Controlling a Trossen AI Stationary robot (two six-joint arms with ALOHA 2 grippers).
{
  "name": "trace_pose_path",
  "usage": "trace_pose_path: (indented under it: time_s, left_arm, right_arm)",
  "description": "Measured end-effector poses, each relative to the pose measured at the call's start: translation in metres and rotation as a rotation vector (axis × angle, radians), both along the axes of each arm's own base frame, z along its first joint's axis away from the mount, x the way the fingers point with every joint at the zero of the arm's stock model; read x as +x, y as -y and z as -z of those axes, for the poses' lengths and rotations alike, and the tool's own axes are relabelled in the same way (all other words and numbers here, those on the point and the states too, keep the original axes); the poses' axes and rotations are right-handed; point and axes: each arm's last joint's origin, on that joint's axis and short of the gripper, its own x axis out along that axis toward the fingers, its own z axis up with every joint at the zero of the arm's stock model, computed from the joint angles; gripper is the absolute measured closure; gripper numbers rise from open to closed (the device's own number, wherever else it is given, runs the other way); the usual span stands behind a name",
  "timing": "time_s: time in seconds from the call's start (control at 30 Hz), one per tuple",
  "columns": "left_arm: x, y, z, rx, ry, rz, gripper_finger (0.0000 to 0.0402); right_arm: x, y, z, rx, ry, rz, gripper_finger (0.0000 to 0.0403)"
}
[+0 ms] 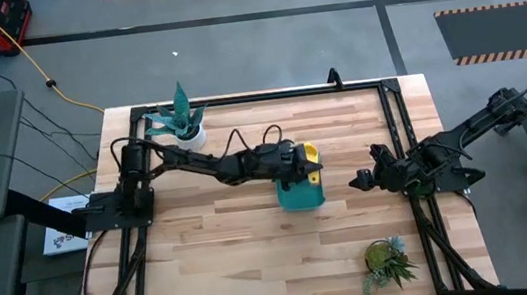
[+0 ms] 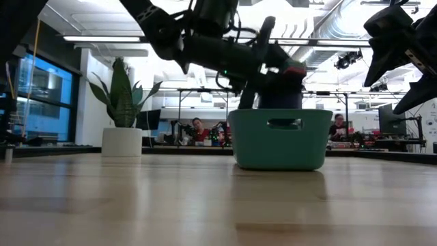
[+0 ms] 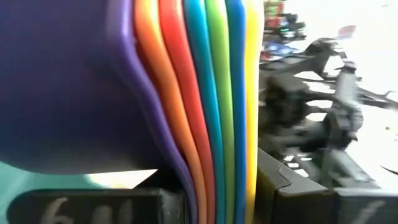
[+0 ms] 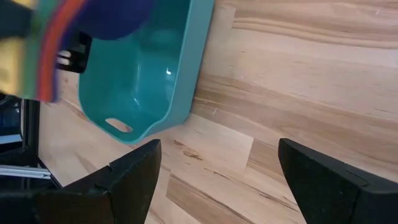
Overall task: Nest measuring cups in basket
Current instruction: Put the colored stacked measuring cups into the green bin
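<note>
Left gripper (image 1: pixel 298 166) hangs over the teal plastic rectangular basket (image 1: pixel 301 197), pinching the flat handles of the nested rainbow stack of plastic measuring cups (image 3: pixel 186 93), likely held there to drop straight in. Just right of the basket, the right gripper (image 1: pixel 358 180) waits with fingers spread wide, holding nothing. The right wrist view shows the basket's bare bottom; the high view hides part of it under the arm

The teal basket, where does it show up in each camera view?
High view: basket at table centre, under the left gripper.
Low view: centre-right, on the table.
Left wrist view: teal sliver under the cups.
Right wrist view: upper left, interior showing.
Shared landmark: the cups.
</note>
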Motion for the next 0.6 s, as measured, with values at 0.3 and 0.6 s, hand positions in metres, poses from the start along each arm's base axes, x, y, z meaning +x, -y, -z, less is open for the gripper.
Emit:
trace_pose_path:
  time_s: [0.3, 0.6]
  left_arm:
    - [0.002, 0.002, 0.019, -0.03, -0.055, 0.033, 0.0322]
    - [-0.001, -0.003, 0.027, -0.023, -0.138, 0.015, 0.0322]
  right_arm:
    - [0.0, 0.001, 0.0, -0.016, 0.011, 0.024, 0.0088]
    - [0.0, 0.001, 0.0, -0.015, 0.011, 0.025, 0.0088]
